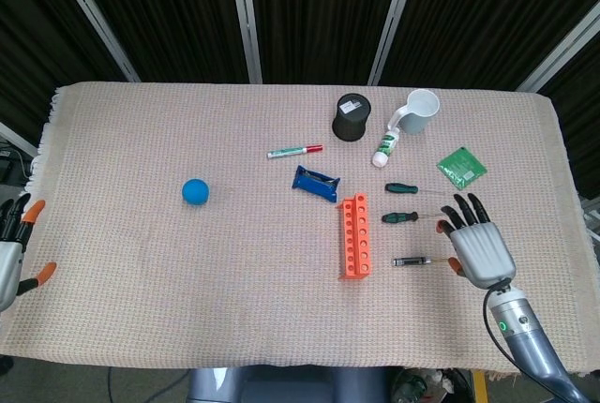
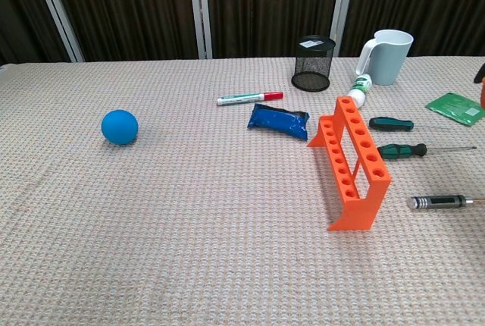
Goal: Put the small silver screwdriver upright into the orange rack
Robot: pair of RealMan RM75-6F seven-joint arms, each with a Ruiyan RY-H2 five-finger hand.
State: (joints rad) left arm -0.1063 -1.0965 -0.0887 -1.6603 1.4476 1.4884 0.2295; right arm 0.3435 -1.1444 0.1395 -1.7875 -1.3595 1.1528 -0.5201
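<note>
Two robot hands are in my head view, and only one matters for the coming move. My right robot hand (image 1: 480, 251) hovers with fingers spread and nothing in them, just to the right of the small silver screwdriver (image 1: 419, 261). My left robot hand (image 1: 11, 258) sits at the far left edge of the counter (image 1: 187, 253), also spread and empty, well apart from everything; the right is clearly nearer.

The small silver screwdriver lies flat on the counter, its long axis running left to right, dark knurled handle toward the orange rack (image 1: 354, 234) and thin shaft pointing toward my right robot hand. It lies between the two, closer to the robot hand. The orange rack stands on its feet, holes facing up, its length running away from me, across the screwdriver's line.

I judge I must come in from the right and slightly down onto the handle, then turn it vertical.

A woven beige cloth covers the counter; dark curtains with pale vertical rails close off the room behind.
</note>
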